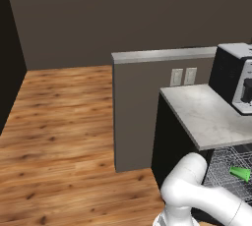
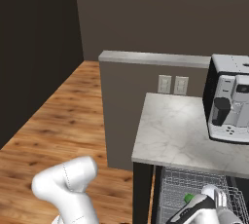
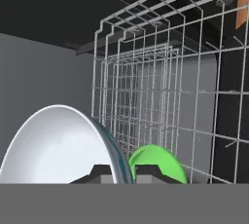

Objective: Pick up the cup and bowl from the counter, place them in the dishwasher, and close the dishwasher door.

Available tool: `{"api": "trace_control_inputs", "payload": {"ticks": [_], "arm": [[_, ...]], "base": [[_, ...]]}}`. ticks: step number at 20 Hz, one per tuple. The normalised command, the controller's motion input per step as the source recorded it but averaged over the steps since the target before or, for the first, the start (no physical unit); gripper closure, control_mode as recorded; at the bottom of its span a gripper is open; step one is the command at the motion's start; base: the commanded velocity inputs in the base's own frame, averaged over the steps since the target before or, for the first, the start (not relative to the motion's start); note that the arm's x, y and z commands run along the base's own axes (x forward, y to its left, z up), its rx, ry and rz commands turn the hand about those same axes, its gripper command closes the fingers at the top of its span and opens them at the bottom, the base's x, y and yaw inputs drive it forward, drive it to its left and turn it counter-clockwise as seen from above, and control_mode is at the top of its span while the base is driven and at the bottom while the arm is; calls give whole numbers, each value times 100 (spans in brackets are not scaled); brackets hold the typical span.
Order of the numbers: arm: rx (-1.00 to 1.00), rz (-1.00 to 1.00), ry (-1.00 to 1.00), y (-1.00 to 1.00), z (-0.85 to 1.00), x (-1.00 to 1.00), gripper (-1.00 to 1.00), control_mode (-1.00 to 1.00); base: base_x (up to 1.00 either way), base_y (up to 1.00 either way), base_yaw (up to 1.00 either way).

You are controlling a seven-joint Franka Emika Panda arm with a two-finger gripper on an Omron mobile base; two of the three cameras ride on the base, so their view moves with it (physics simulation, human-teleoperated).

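In the hand view my gripper (image 3: 118, 173) is shut on the rim of the white bowl (image 3: 53, 145), which stands on edge between the two fingertips (image 3: 99, 172). Just behind the bowl lies the green cup (image 3: 156, 162). Both are inside the silver wire rack (image 3: 160, 72) of the dishwasher. The left base view shows the cup (image 1: 241, 172) on the rack (image 1: 224, 163) under the marbled counter (image 1: 206, 114). In the right base view a bit of the cup (image 2: 188, 198) shows in the rack (image 2: 177, 189) beside my hand. The dishwasher door is out of view.
A black-and-silver coffee machine (image 2: 228, 99) stands on the counter (image 2: 175, 135) at the right. A grey partition wall with sockets (image 1: 142, 112) rises behind the counter's end. Wooden floor (image 1: 59, 136) lies open to the left.
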Motion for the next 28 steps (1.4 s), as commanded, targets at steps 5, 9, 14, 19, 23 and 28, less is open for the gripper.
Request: {"api": "trace_control_inputs", "payload": {"ticks": [5, 9, 14, 19, 23, 28], "arm": [[0, 0, 1, -21, -27, 26, 100, -100], [0, -1, 1, -25, -8, 40, 100, -100], [0, -1, 3, -21, -14, 40, 100, -100], [0, 0, 4, -14, -45, 14, 100, -100], [0, 0, 4, -10, -63, 0, 100, -100], [0, 0, 1, -8, -68, 0, 100, -100]], "base": [[0, 0, 0], [0, 0, 0], [0, 0, 0], [0, 0, 0], [0, 0, 0], [0, 0, 0]]}}
